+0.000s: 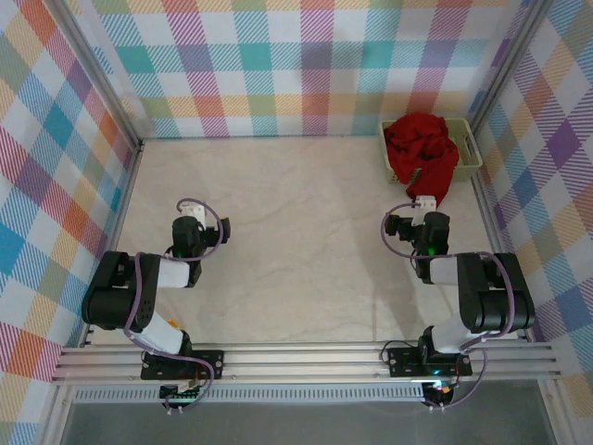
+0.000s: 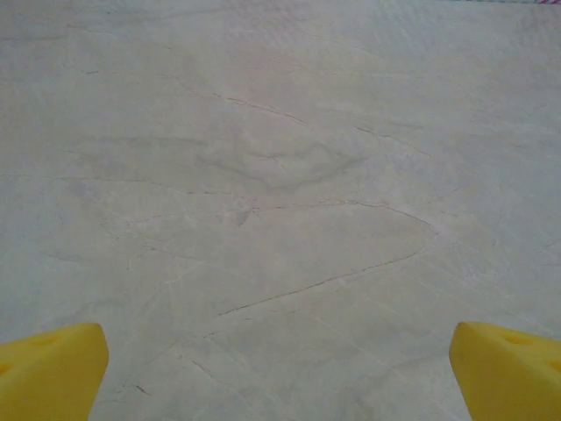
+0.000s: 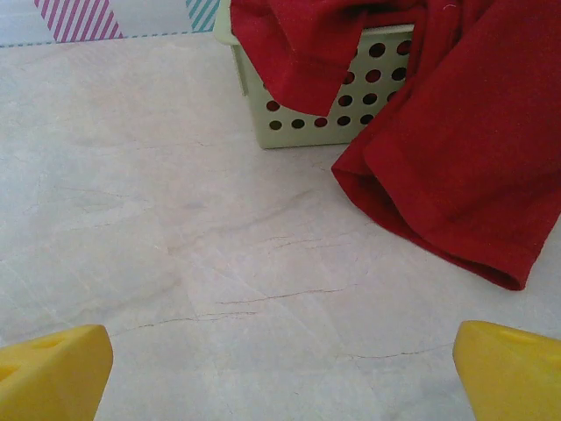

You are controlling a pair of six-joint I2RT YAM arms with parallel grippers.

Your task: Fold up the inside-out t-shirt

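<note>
The inside-out t-shirt is a deep-red bundle piled in a pale green basket at the back right, with part of it spilling over the basket's front wall onto the table. In the right wrist view the t-shirt hangs down ahead and to the right, a hemmed edge lying on the table. My right gripper is open, its yellow fingertips wide apart over bare table just short of the cloth. My left gripper is open too, above bare table at the left, far from the shirt.
The perforated basket stands against the back right corner. Checked walls close the table in at the back and on both sides. A pale, creased table cover stretches between the two arms.
</note>
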